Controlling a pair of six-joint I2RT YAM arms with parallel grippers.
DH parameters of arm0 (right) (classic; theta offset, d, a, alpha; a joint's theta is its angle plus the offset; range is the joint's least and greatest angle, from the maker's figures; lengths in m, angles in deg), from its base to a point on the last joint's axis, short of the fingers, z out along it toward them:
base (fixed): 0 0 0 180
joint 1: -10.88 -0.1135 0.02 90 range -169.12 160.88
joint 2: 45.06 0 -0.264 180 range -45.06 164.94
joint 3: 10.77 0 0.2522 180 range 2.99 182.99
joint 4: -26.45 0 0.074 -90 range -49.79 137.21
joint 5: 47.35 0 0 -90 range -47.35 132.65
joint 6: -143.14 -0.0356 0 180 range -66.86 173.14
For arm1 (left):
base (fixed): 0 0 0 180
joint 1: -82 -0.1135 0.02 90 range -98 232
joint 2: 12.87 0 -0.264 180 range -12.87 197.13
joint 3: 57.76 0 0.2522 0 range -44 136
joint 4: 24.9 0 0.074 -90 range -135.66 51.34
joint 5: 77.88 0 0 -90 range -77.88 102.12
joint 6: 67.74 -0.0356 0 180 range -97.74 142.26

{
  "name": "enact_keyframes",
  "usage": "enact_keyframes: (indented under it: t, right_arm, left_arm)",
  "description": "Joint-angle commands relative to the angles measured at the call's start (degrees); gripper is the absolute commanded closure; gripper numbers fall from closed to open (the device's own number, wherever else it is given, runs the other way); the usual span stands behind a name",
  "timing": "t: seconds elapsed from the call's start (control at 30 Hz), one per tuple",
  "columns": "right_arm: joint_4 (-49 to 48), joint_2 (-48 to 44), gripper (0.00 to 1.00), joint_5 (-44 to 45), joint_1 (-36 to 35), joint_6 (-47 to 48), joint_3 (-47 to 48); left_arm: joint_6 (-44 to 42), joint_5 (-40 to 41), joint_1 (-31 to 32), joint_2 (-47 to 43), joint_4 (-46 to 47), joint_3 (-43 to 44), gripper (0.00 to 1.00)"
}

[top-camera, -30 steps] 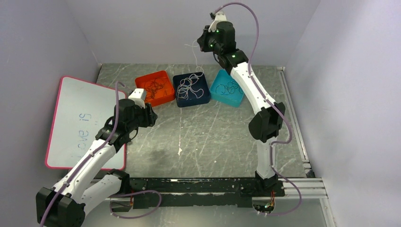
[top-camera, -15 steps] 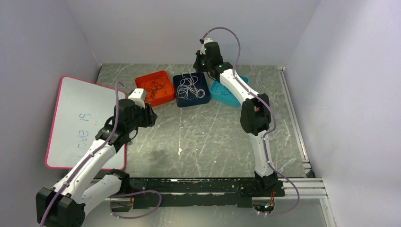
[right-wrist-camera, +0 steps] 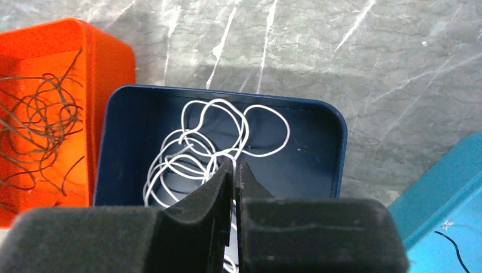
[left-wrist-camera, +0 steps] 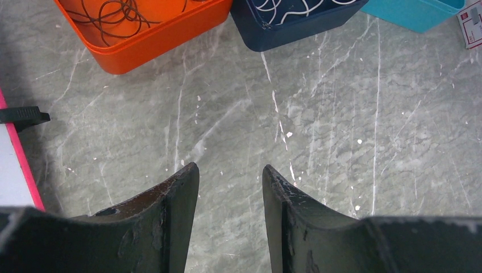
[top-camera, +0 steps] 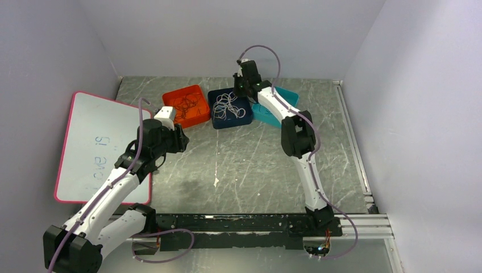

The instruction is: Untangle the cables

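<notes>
Right wrist view: right end effector (right-wrist-camera: 231, 166) pinched shut on white cable (right-wrist-camera: 196, 149), loops sprawling diagonally across navy tray (right-wrist-camera: 310, 168).

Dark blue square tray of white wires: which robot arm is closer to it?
Right. The right arm's fingers are shut on the white wires directly above the dark blue square tray. The left arm's open fingers hover over the grey table, nearer the robot and left of it.

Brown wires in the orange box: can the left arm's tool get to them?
Probably yes. The left tool is open above bare table, with the orange box just ahead of it. The box has no lid, nothing lies between them, and the brown wires sit loose inside.
</notes>
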Motion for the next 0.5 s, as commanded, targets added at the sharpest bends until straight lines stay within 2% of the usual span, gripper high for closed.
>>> enact_keyframes:
  t: [0.0, 0.13, 0.4, 0.47]
  right_arm:
    - [2.5, 1.9, 0.87, 1.2, 0.2, 0.9, 4.3]
    - [1.1, -0.2, 0.75, 0.7, 0.2, 1.2, 1.3]
    - [0.5, -5.9, 0.63, 2.3, 0.2, 2.9, -0.4]
    - [0.6, -7.5, 0.57, 2.9, 0.2, 3.3, -0.9]
  left_arm:
    - [-0.9, 0.6, -0.3, -0.1, 0.1, 2.3, 0.5]
    - [-0.9, 0.8, -0.3, -0.1, 0.1, 2.2, 0.5]
    - [-0.9, 0.2, -0.3, 0.3, 0.3, 2.4, 0.5]
    - [-0.9, 0.0, -0.3, 0.4, 0.3, 2.3, 0.5]
